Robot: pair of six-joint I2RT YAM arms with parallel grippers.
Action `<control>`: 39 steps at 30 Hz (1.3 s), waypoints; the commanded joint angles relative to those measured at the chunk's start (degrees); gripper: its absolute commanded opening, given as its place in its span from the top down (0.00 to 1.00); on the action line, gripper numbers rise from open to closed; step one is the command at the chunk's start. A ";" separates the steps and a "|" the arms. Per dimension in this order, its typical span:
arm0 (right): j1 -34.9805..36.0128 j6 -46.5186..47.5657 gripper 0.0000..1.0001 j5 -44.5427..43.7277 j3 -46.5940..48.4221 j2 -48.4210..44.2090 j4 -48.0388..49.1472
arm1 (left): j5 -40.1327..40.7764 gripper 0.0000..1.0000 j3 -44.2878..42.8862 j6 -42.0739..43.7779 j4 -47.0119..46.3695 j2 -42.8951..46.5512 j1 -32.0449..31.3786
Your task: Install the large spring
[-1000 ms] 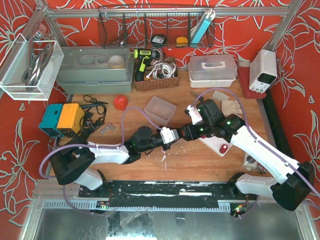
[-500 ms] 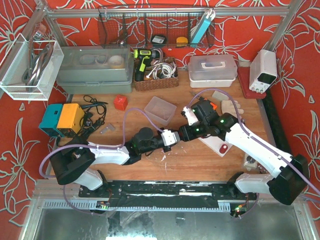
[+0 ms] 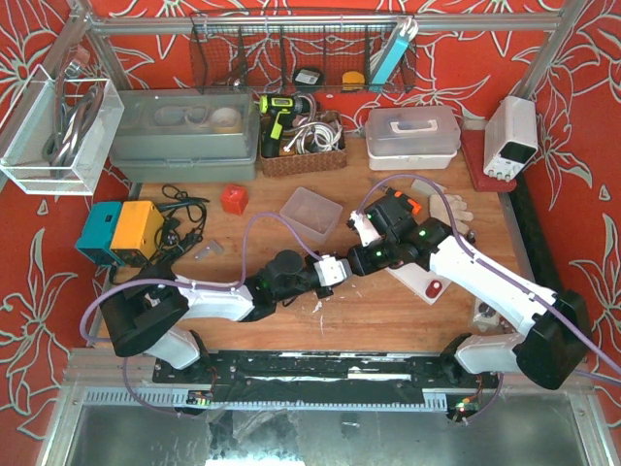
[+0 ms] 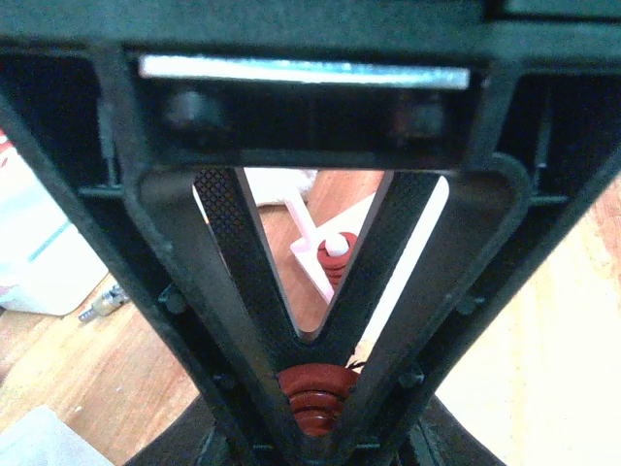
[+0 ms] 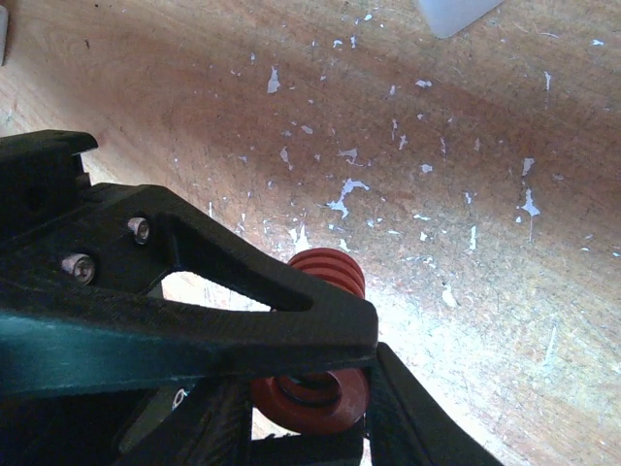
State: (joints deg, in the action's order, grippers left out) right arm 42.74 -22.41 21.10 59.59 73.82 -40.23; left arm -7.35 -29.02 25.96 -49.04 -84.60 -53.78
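Currently doing: bringing large spring [image 5: 327, 273] over to white fixture [image 3: 417, 280]; not seated yet, by my read.
Spring loc: hanging mid-worktop, a bit toward near edge, between both grippers.
Left gripper [image 4: 315, 340]: jaws narrowing to a V, pinching red coil at the tips.
Right gripper [image 5: 369, 359]: jaws narrow, clamping a red coil end; can't tell if both are gripping one spring.
Doing it well: lining coil axis up w/ fixture post [image 4: 335, 245], one side letting go only while the other is holding firm, then sliding on straight, no twisting.
Around: clear tub [image 3: 310, 212] sitting just past the grippers toward far edge; red block [image 3: 233, 199] & cables [image 3: 179, 209] lying toward left edge, well apart.
In the way: red part [image 4: 336, 262] sitting on the post; arms crowding each other.
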 commanded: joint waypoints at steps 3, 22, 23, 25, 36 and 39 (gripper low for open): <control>0.33 -1.18 0.89 -3.34 -0.21 -1.16 0.03 | 1.53 0.93 -0.62 1.99 -8.04 0.46 -0.98; -0.76 -2.04 0.99 -10.60 1.69 -5.00 -1.17 | 3.53 0.06 2.66 1.82 -8.03 1.91 -0.95; -1.06 -1.94 1.00 -10.92 1.89 -5.00 -1.45 | 4.37 0.01 2.98 1.46 -8.06 2.08 -0.97; -1.92 -1.50 1.00 -11.48 2.22 -5.02 -2.08 | 6.67 0.00 3.73 0.63 -8.24 2.39 -0.98; -12.04 2.11 1.00 -16.84 5.09 -5.50 -9.87 | 18.96 0.00 7.65 -13.38 -4.38 10.56 -0.98; -15.49 3.01 1.00 -20.03 6.53 -5.54 -12.77 | 18.75 0.00 10.34 -15.86 -4.67 13.41 -1.06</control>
State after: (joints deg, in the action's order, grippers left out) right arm 30.61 -21.50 6.20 62.98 69.84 -47.90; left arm 8.23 -21.45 16.21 -53.43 -74.81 -54.46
